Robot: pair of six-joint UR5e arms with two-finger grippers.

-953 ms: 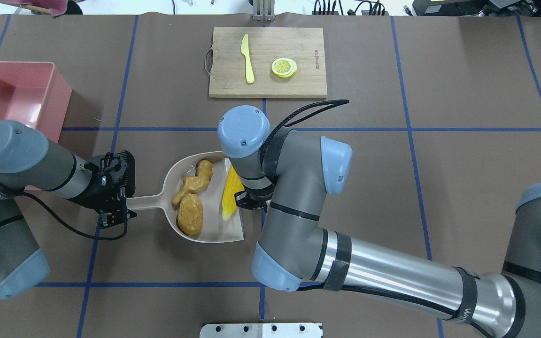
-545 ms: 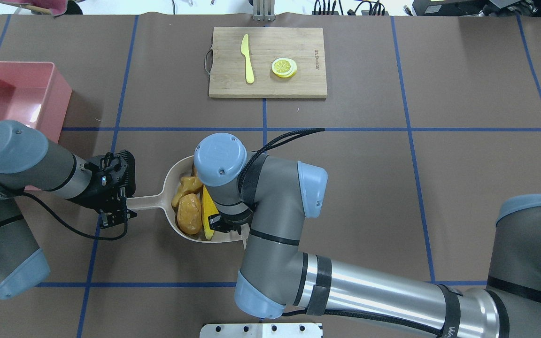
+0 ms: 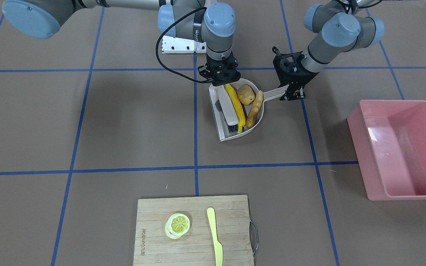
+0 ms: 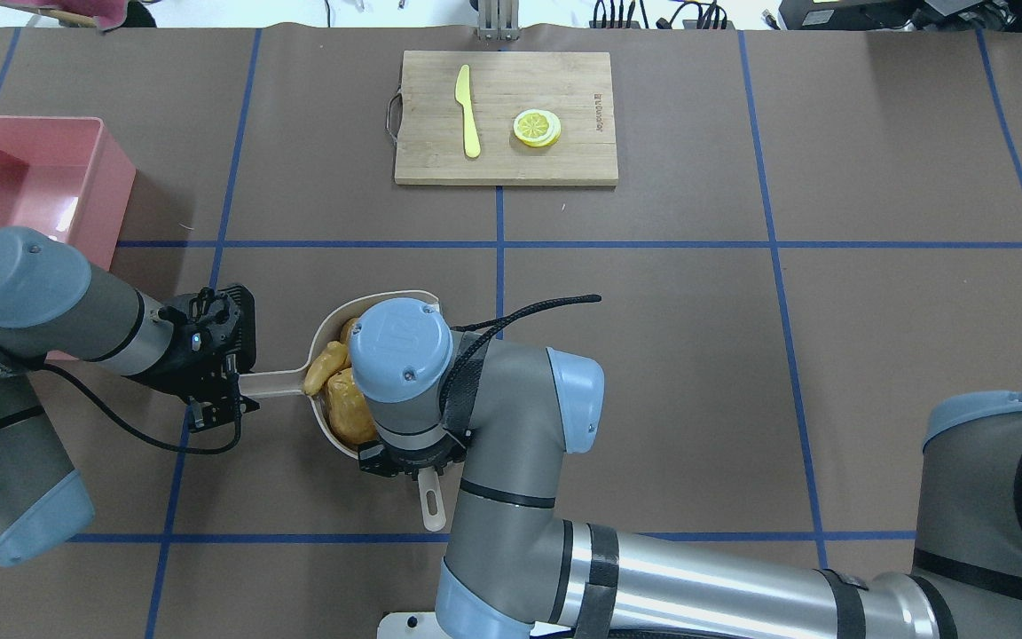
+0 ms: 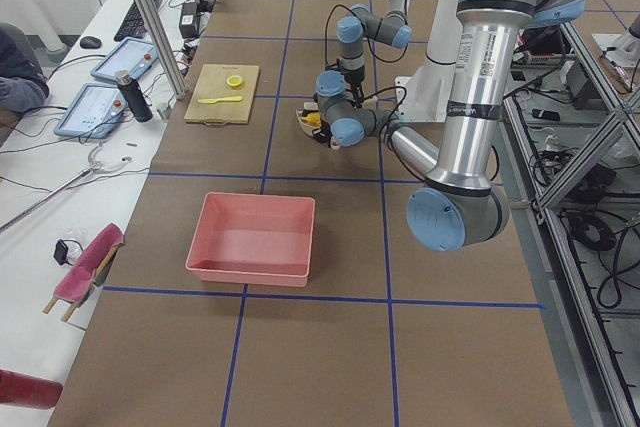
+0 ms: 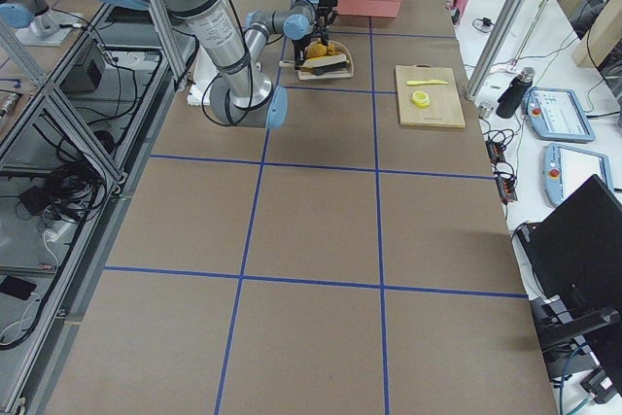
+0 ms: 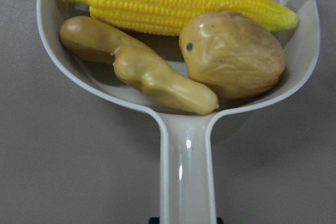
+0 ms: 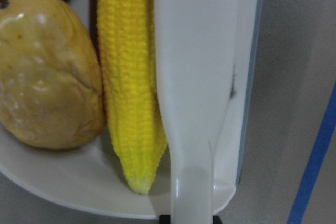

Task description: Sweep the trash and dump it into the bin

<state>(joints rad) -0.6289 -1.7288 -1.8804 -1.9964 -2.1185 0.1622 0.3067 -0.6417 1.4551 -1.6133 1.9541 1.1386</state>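
left gripper [image 3: 291,91]: clamping dustpan [image 3: 222,130] handle
right gripper [image 3: 220,78]: clamping brush [image 3: 227,110], pressing it against corn [image 7: 173,3]
trash: corn, potato [image 7: 233,53], ginger [image 7: 157,77] sitting in dustpan
bin [image 3: 401,155]: well apart
risk: pan tipping in carry, corn rolling off open lip

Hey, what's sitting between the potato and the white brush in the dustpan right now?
The yellow corn cob lies lengthwise between the potato and the brush in the dustpan, close against both; the right wrist view shows it best.

Overhead and front views opposed, both wrist cameras close over dustpan [image 7: 186,171]
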